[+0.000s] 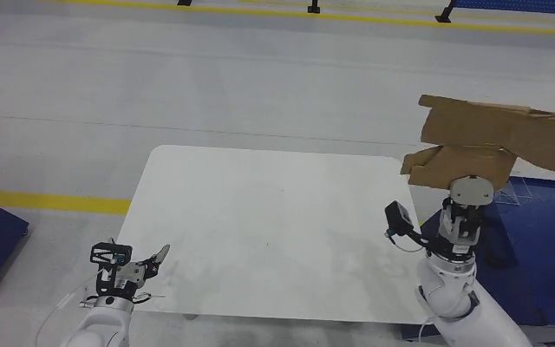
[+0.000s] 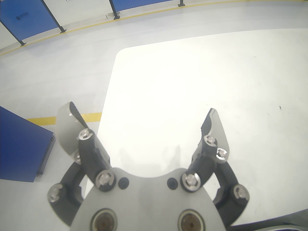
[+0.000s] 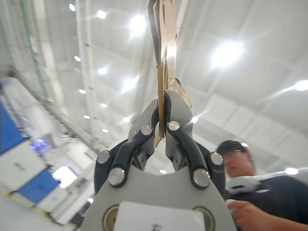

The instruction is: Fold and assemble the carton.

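A flat, unfolded brown carton (image 1: pixel 486 139) is held up in the air past the table's right edge. My right gripper (image 3: pixel 161 108) points upward and is shut on the carton's lower edge (image 3: pixel 160 92); the cardboard stands edge-on above the fingers. In the top view the right gripper (image 1: pixel 469 186) sits just under the carton. My left gripper (image 2: pixel 142 117) hovers over the near left corner of the white table (image 2: pixel 192 73), open, with nothing between its fingers. In the top view the left gripper (image 1: pixel 143 265) is at the table's front left edge.
The white table (image 1: pixel 269 234) has rounded corners and a bare top. A blue cabinet stands on the floor off the table's left side. A raised blue platform stands on the floor to the right, under the carton.
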Motion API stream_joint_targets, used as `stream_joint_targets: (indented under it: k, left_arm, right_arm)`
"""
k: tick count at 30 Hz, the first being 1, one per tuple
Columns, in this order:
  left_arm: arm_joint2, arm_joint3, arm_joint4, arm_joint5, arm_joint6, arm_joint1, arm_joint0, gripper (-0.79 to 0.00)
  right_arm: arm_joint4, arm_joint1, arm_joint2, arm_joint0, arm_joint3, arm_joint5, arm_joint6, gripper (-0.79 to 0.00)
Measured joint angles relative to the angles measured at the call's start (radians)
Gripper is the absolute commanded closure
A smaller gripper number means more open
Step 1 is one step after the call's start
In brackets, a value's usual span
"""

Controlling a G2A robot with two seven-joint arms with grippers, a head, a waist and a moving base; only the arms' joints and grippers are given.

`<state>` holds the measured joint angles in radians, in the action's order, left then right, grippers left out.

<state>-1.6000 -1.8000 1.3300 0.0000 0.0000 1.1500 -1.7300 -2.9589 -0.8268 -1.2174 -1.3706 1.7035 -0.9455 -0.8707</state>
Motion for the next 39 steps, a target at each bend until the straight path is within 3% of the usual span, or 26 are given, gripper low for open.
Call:
stream_joint_targets:
  k: [2,7,10,14,18,22,28,34,39]
  left_arm:
    - [0.0,0.0,0.0,0.0,0.0,0.0,0.0,-0.785]
    - [0.0,0.0,0.0,0.0,0.0,0.0,0.0,-0.785]
    - [0.0,0.0,0.0,0.0,0.0,0.0,0.0,-0.785]
    - [0.0,0.0,0.0,0.0,0.0,0.0,0.0,-0.785]
    - [0.0,0.0,0.0,0.0,0.0,0.0,0.0,-0.785]
    - [0.0,0.0,0.0,0.0,0.0,0.0,0.0,-0.785]
    - [0.0,0.0,0.0,0.0,0.0,0.0,0.0,-0.785]
    - [0.0,0.0,0.0,0.0,0.0,0.0,0.0,-0.785]
    - [0.0,0.0,0.0,0.0,0.0,0.0,0.0,-0.785]
  right_arm:
    - [-0.094,-0.008,0.055,0.013,-0.042,-0.063,0.089,0.0]
    - [-0.113,-0.028,0.133,0.042,-0.092,-0.066,0.147,0.0]
    - [-0.077,-0.029,0.076,0.078,-0.121,-0.038,0.183,0.0]
    - [0.171,-0.034,-0.063,0.075,-0.096,0.054,0.092,0.0]
    - [0.547,-0.037,-0.22,0.054,-0.066,0.231,-0.068,0.0]
    - [1.046,-0.04,-0.299,0.006,-0.065,0.543,-0.279,0.0]
    - [1.425,-0.051,-0.302,-0.05,-0.1,0.885,-0.421,0.0]
    - [1.679,-0.073,-0.201,-0.066,-0.194,1.085,-0.447,0.0]
    - [1.704,-0.081,-0.171,-0.044,-0.23,1.121,-0.437,0.0]
